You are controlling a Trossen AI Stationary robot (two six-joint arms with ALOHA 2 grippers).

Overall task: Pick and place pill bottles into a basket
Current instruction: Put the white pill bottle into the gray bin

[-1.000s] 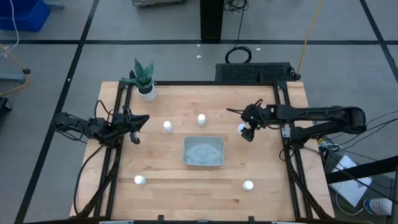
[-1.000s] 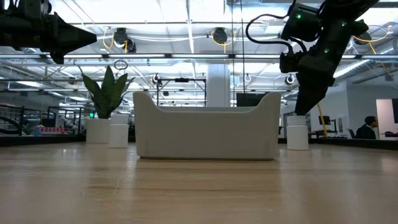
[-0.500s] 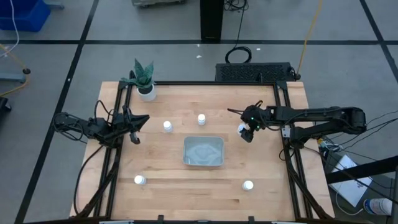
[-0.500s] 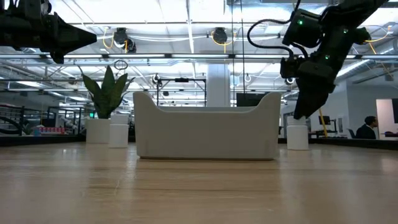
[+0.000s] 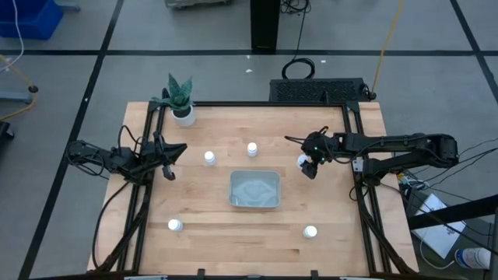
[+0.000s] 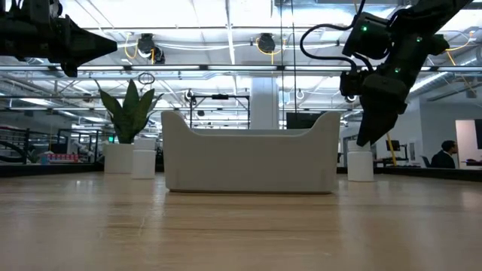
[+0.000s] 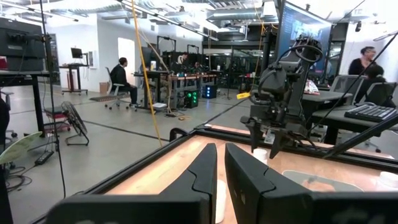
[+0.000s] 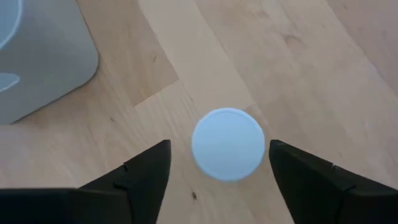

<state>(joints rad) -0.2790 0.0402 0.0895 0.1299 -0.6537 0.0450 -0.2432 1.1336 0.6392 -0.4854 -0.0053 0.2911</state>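
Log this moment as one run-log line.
right end effector: open, poised above pill bottle right of basket | left end effector: idle at left table edge | basket: no bottles visible | four other bottles on table

Both arms are dark, almost black, built from slim jointed segments. Black cables loop along the right arm (image 5: pixel 389 145), and a small green light glows near its wrist. Its 2 fingers (image 8: pixel 146 177) are matte black wedges.

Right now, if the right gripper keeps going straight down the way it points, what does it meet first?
The right gripper would likely meet the pill bottle first, its cap sitting between the open fingers.
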